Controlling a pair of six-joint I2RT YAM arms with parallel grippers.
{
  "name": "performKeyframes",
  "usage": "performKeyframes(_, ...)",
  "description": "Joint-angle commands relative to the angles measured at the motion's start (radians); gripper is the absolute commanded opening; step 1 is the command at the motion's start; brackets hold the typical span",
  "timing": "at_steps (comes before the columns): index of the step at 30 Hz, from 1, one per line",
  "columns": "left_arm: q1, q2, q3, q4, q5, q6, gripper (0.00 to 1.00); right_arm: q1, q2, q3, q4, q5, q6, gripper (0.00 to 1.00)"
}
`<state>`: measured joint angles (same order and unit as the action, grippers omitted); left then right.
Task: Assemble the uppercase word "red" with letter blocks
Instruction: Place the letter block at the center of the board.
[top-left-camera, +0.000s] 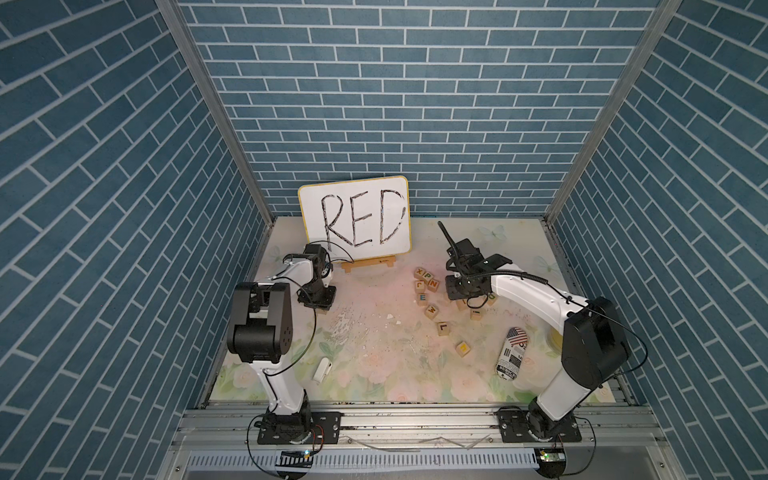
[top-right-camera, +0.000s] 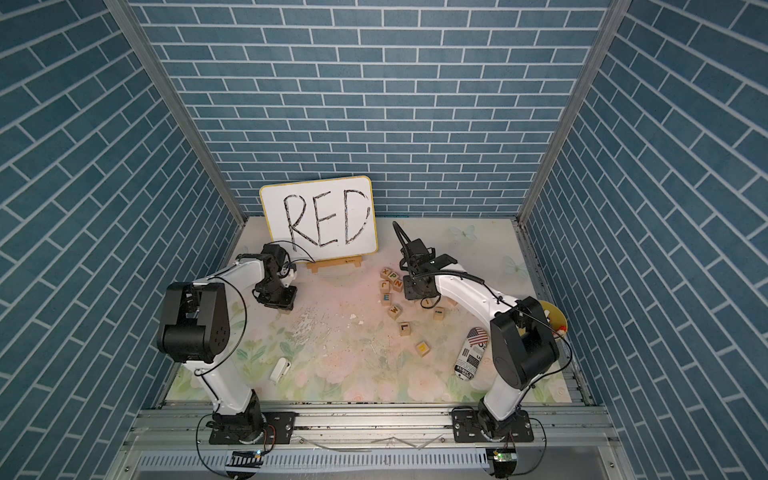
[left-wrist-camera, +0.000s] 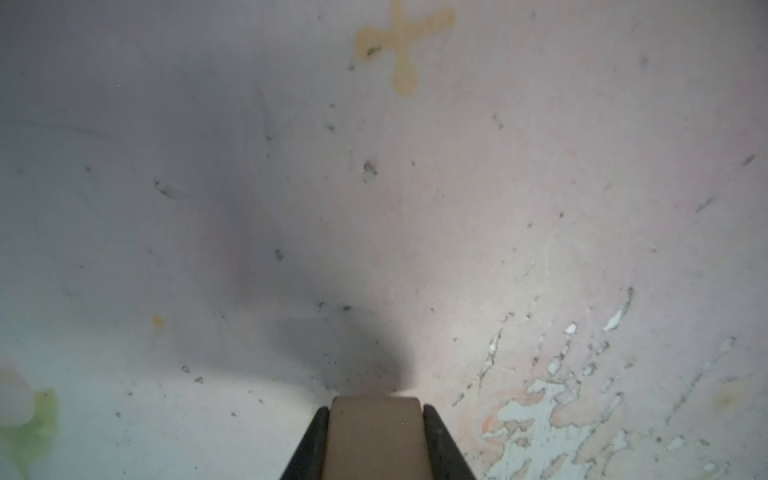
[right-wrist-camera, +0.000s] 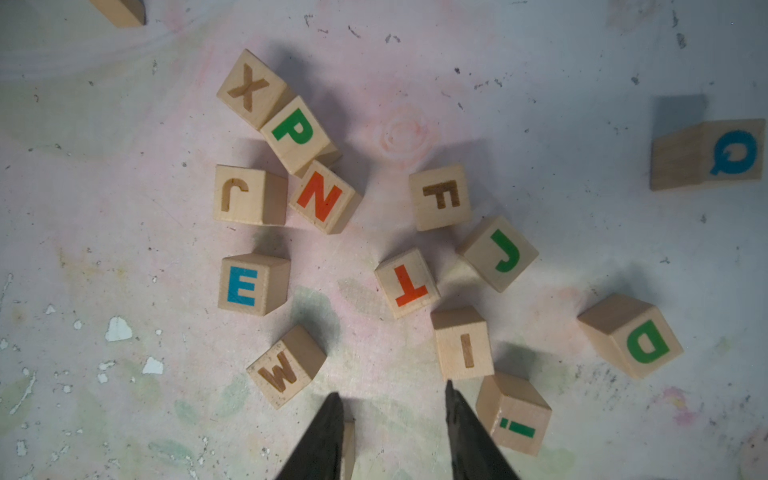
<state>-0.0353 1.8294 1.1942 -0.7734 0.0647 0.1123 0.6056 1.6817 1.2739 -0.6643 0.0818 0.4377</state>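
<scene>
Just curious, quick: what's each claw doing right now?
Left gripper: closed on a wooden letter block, letter hidden.
Right gripper: open, holding nothing.

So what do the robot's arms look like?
The left arm and right arm have white links, chunky black joints and thin black cables looping along them. The left gripper and right gripper have black pointed fingers.

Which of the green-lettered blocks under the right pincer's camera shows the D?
The D block, which lies by itself, apart from the main cluster. The green P block and green J block sit inside that cluster, each touching or crowding its neighbours.
</scene>
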Motion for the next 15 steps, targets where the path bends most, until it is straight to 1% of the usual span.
performKeyframes(1,0.007,0.022,-0.020,0.003,-0.008,-0.008,0.25,-0.003,0.015,-0.008,0.005,0.000,-0.002,0.43)
performKeyframes(5,0.007,0.037,-0.030,0.014,-0.009,-0.008,0.25,-0.003,0.008,-0.017,0.007,0.006,-0.001,0.43)
performKeyframes(7,0.008,0.036,-0.032,0.016,-0.010,-0.005,0.27,-0.001,0.000,-0.024,0.009,0.012,-0.002,0.43)
performKeyframes(10,0.008,0.037,-0.031,0.014,-0.008,-0.004,0.34,-0.003,-0.004,-0.029,0.009,0.015,-0.001,0.43)
performKeyframes(13,0.008,0.038,-0.033,0.016,-0.010,-0.005,0.37,-0.003,-0.004,-0.031,0.009,0.017,-0.001,0.44)
performKeyframes(15,0.008,0.035,-0.032,0.016,-0.014,-0.004,0.41,-0.003,-0.003,-0.030,0.009,0.018,-0.001,0.45)
